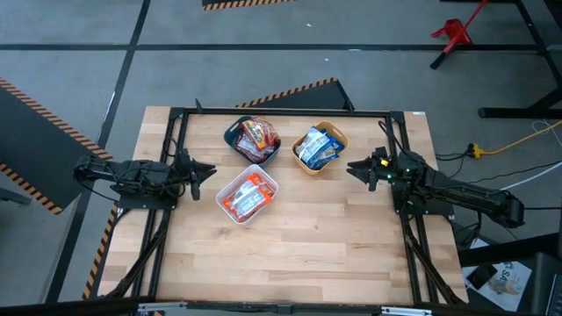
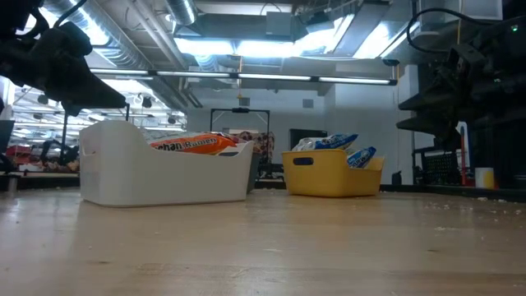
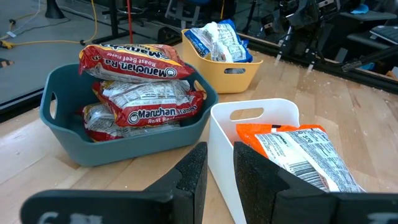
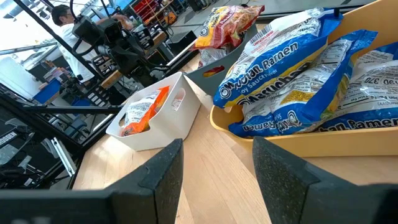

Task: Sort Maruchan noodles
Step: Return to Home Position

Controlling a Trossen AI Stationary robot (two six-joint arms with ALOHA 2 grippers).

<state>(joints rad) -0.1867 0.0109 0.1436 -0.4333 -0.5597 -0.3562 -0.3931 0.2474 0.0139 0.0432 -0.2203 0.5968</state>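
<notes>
Pale butcher-block table [image 1: 299, 250] stands on grey concrete floor under fluorescent ceiling lights. Three smooth plastic bins hold crinkly Maruchan noodles: teal bin [image 1: 237, 140] brown-red packets [image 3: 134, 62], white bin [image 1: 268, 184] orange packets [image 1: 246, 197], yellow bin [image 1: 341, 140] blue packets [image 4: 292, 81]. Left gripper [image 1: 208, 171] nearly closed; right gripper [image 1: 351, 167] parted, both empty.

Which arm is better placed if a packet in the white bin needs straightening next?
Left, probably. The left gripper sits right beside the white bin; the right gripper waits by the yellow bin, farther away.
</notes>
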